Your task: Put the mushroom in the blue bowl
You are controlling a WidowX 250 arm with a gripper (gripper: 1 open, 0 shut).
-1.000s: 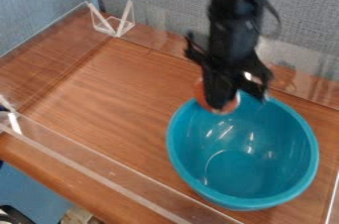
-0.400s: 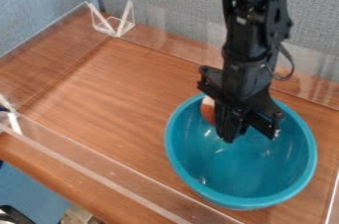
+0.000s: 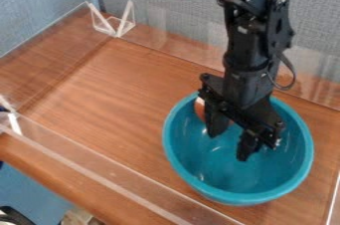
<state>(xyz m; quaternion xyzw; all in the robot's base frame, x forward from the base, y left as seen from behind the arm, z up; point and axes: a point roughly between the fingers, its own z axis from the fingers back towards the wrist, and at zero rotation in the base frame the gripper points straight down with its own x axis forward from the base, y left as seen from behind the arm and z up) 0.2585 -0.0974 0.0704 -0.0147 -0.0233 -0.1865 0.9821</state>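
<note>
Reaching down inside the blue bowl (image 3: 241, 154), the fingers (image 3: 240, 137) stand spread wide to let go; the mushroom (image 3: 202, 109) sits behind them against the bowl's far wall.

Wood-grain table (image 3: 93, 75): blue bowl (image 3: 200, 164) rests at its near right; white wire stand (image 3: 111, 17) at far left corner.
</note>
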